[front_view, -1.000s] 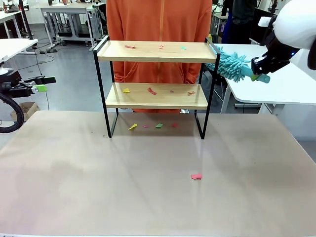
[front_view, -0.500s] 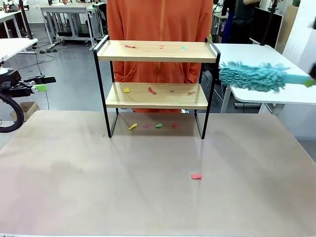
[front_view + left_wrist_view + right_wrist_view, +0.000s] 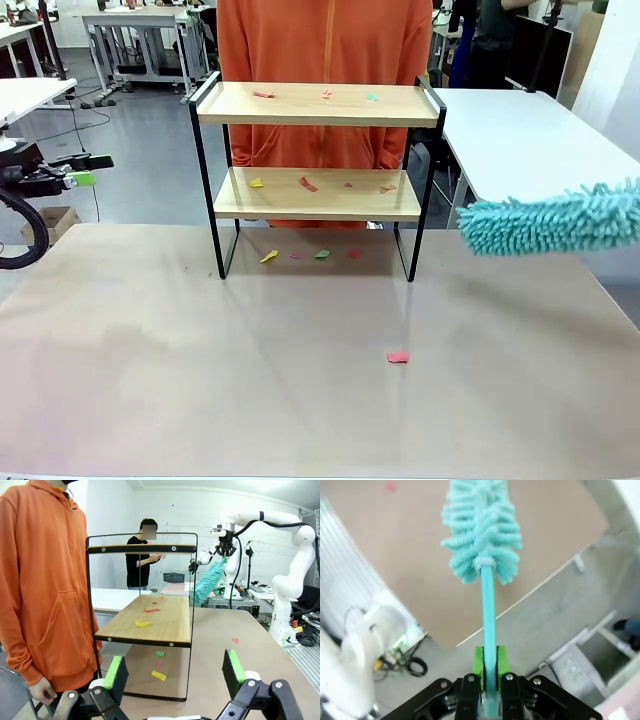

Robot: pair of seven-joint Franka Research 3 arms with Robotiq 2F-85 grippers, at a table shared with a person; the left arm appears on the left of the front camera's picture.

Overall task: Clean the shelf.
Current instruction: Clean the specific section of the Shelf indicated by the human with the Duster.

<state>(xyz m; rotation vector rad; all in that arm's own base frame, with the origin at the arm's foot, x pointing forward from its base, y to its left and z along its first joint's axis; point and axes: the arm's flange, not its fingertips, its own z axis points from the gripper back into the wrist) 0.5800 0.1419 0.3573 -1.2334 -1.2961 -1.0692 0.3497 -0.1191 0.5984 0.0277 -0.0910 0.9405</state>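
The shelf, two light wooden boards in a black frame, stands at the table's far middle. Small paper scraps lie on both boards and on the table below it. A teal fluffy duster hangs level over the table's right edge, right of the shelf and clear of it. My right gripper is shut on the duster's handle. In the left wrist view the duster hangs beyond the shelf. My left gripper stands open and empty, off the table's left side.
A person in an orange hoodie stands right behind the shelf. One red scrap lies on the near table, right of the middle. A white side table stands at the back right.
The duster has swung from beside the shelf's top right end down and to the right, now level over the table's right edge. The right arm has left the front view. The left arm is still.
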